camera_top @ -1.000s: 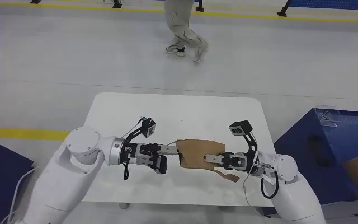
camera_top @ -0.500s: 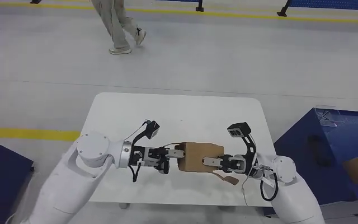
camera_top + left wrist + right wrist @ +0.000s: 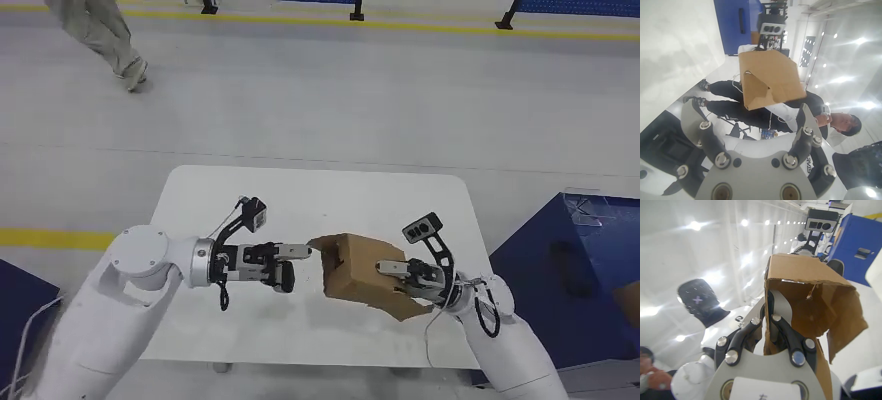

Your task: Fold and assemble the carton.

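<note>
My right pincer (image 3: 768, 306) is gripping the carton (image 3: 810, 268) firmly while my left pincer (image 3: 747, 108), spread wide, is squaring up to its flap (image 3: 753, 91).

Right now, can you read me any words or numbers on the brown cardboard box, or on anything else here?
On the brown cardboard carton: no words or numbers on the sides that show.
On the white label at the base of the right gripper: one dark mark, cut off by the frame, not readable.
On the blue cabinet: nothing readable.
</note>
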### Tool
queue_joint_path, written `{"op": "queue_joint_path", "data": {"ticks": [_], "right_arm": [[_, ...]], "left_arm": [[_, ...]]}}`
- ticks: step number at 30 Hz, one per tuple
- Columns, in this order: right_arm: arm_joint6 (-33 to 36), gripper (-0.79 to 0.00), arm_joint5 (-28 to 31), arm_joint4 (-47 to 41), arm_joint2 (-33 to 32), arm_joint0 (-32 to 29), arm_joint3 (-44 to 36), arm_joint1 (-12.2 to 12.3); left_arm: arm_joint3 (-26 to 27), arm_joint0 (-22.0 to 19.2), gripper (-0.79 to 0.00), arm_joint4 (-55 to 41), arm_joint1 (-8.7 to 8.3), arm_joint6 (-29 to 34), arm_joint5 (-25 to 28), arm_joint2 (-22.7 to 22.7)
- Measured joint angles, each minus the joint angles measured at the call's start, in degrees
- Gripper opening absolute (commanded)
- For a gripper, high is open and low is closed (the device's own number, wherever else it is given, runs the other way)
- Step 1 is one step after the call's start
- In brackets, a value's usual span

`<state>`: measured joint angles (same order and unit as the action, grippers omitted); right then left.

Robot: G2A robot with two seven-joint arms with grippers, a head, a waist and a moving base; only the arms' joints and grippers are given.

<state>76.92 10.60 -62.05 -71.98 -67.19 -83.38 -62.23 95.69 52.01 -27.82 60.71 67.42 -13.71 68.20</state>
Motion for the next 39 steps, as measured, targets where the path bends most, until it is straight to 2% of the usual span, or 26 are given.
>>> {"op": "queue_joint_path", "data": {"ticks": [3,5,7,11,19,39], "right_arm": [[3.6,-0.785,-5.0,-7.1,1.6,1.4,3.7,-0.6],[5.7,-0.785,-8.8,-9.6,2.9,2.1,5.5,-1.0],[7.4,-0.785,-12.3,-11.0,4.1,2.5,6.6,-1.2],[8.7,-0.785,-14.9,-10.8,5.4,3.0,7.7,-1.6],[9.1,-0.785,-13.4,-7.8,5.8,3.6,7.8,-2.0],[10.0,-0.785,-13.4,-5.2,5.7,3.0,6.8,-2.6]], "left_arm": [[0.6,1.9,0.000,1.8,-0.75,-3.7,3.8,4.9],[0.5,3.1,0.000,3.5,-1.20,-5.8,3.8,7.3],[0.9,3.8,0.000,6.1,-1.47,-6.7,2.9,7.5],[1.9,4.0,0.000,8.0,-1.45,-4.9,1.5,4.7],[3.4,2.7,0.000,7.1,-0.77,-1.4,1.3,-2.0],[1.9,-1.3,0.000,9.2,0.05,2.0,-2.6,-10.6]]}}
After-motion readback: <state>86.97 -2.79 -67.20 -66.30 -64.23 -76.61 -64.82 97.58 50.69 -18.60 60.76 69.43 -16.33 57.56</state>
